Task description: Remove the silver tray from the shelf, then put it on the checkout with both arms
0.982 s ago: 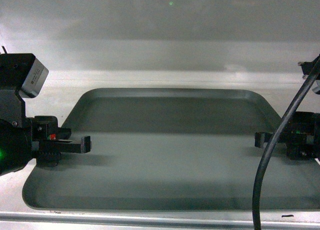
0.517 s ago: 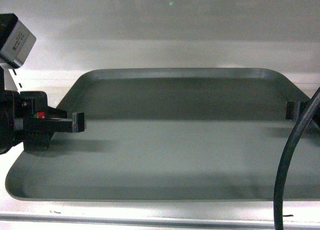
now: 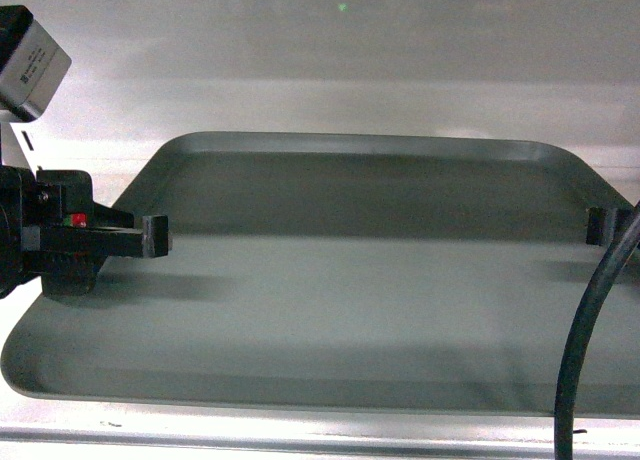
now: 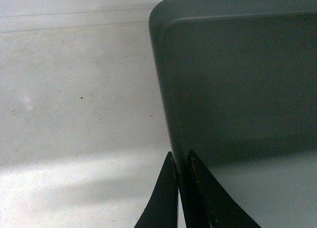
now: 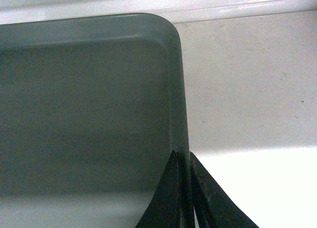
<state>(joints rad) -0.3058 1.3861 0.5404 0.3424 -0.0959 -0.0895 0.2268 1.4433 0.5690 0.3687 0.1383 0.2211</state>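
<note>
At the bottom of each wrist view you have a pair of black fingers pinched nearly together with the tray's raised rim between them: the left gripper [image 4: 179, 198] clamps the left short edge, the right gripper [image 5: 187, 198] clamps the right short edge, each closed down to the thickness of the metal. The silver tray [image 3: 350, 300] fills the middle of the head view, its long axis running left to right across the frame, so the two arms sit at opposite ends of that axis and neither is the nearer one; the load is shared evenly. The tray spreads inward from each gripper toward the centre of the head frame, and its near long edge lies just above the shelf lip [image 3: 300, 442] along the bottom of that frame. Beyond it, the far rim runs across the upper half, with the white shelf board [image 4: 74, 89] and back wall behind. Count one tray, two grippers and one black cable [image 3: 585, 340] at lower right. You cannot see the checkout, so my guess is both ends must draw back together, kept level.
</note>
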